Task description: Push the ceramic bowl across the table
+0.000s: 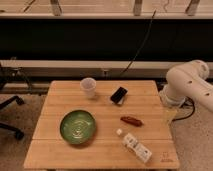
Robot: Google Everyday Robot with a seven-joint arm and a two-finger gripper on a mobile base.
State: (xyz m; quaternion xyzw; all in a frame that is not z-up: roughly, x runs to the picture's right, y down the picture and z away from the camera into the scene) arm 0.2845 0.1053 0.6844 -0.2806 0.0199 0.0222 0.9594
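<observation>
Ceramic bowl: sat upright on the near-left part of the table, green and shallow with pale rings inside, touching nothing. Elsewhere on the wood, noted a white cup near the far edge, a flat black object just right of it, a small reddish-brown item right of centre, and a white bottle lying on its side toward the near-right corner. Off the table's right edge, made out the white arm with the gripper hanging well above table height beside that edge, well apart from the ceramic bowl; could not tell whether clenched or released.
</observation>
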